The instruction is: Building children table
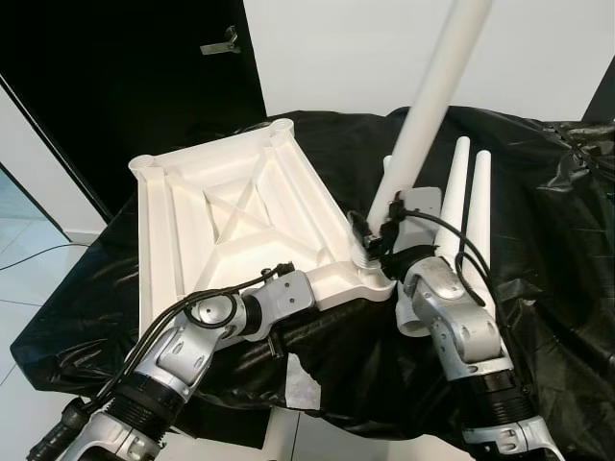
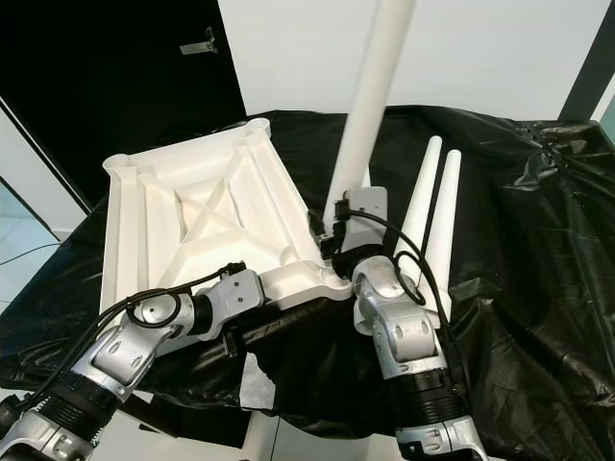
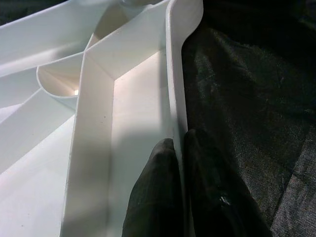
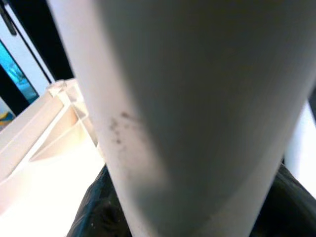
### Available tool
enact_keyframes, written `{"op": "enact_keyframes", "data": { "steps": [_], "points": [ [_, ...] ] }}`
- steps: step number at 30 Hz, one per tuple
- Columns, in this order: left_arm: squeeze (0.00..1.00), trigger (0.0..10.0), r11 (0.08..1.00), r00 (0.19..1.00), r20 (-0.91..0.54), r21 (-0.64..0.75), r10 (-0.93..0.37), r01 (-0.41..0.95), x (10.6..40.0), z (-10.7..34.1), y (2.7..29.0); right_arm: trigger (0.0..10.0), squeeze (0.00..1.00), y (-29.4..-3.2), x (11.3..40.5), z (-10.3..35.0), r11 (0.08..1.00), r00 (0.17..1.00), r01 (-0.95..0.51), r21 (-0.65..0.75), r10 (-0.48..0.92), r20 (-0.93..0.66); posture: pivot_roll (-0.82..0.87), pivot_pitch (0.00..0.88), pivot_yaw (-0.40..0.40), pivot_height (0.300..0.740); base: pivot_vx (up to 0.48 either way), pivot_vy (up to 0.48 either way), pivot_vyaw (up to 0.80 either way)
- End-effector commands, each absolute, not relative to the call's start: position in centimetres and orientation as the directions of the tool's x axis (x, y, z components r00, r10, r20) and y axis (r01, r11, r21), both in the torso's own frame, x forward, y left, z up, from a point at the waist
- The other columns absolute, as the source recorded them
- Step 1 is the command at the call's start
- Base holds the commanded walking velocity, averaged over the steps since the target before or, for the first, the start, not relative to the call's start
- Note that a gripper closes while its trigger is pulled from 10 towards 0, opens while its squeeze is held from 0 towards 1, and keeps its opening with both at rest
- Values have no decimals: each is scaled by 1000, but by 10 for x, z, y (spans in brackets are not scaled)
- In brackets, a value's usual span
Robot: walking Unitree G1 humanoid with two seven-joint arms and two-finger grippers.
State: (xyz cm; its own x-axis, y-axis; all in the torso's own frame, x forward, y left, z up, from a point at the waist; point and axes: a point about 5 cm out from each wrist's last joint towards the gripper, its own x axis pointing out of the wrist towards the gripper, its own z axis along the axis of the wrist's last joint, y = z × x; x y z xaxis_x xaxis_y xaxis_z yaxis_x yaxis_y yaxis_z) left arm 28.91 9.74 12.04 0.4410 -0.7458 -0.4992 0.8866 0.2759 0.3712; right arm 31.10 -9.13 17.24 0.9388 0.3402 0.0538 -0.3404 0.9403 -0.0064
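Note:
A white table top (image 1: 231, 216) lies upside down on the black cloth, ribs and corner sockets facing up. My left gripper (image 1: 306, 288) is shut on its near rim (image 3: 174, 98), one black finger (image 3: 155, 192) inside the rim and the other outside. A white table leg (image 1: 434, 101) stands upright at the near right corner socket (image 1: 370, 279). My right gripper (image 1: 377, 235) is shut on it just above the socket, and the leg (image 4: 187, 123) sits very close to the right wrist camera. Two more white legs (image 1: 468, 206) lie side by side to the right.
The black cloth (image 1: 557, 250) covers the work surface and hangs over its near edge. A black door with a metal handle (image 1: 223, 42) stands behind on the left, next to a white wall. Pale tiled floor (image 1: 24, 259) shows at the left.

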Motion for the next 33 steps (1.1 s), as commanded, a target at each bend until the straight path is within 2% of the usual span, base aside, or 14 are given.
{"op": "enact_keyframes", "data": {
  "steps": [1,14,26,33],
  "points": [
    [0,10000,341,518,-482,409,-707,846,294,124,103,10000,0,-88,309,166,938,937,-348,-9,348,24,-2,0,81,740,0,0,0],
    [0,10000,337,535,-513,430,-672,837,294,119,108,10000,0,-94,305,154,957,957,-287,30,288,-38,-1,0,76,740,0,0,0],
    [0,10000,328,539,-526,444,-658,834,293,118,110,10000,0,-112,308,143,984,980,-166,62,172,-98,1,0,73,740,0,0,0],
    [0,10000,323,540,-530,450,-654,833,293,117,112,10000,0,-112,307,142,986,981,-157,58,162,-106,2,0,75,740,0,0,0]
  ]
}}
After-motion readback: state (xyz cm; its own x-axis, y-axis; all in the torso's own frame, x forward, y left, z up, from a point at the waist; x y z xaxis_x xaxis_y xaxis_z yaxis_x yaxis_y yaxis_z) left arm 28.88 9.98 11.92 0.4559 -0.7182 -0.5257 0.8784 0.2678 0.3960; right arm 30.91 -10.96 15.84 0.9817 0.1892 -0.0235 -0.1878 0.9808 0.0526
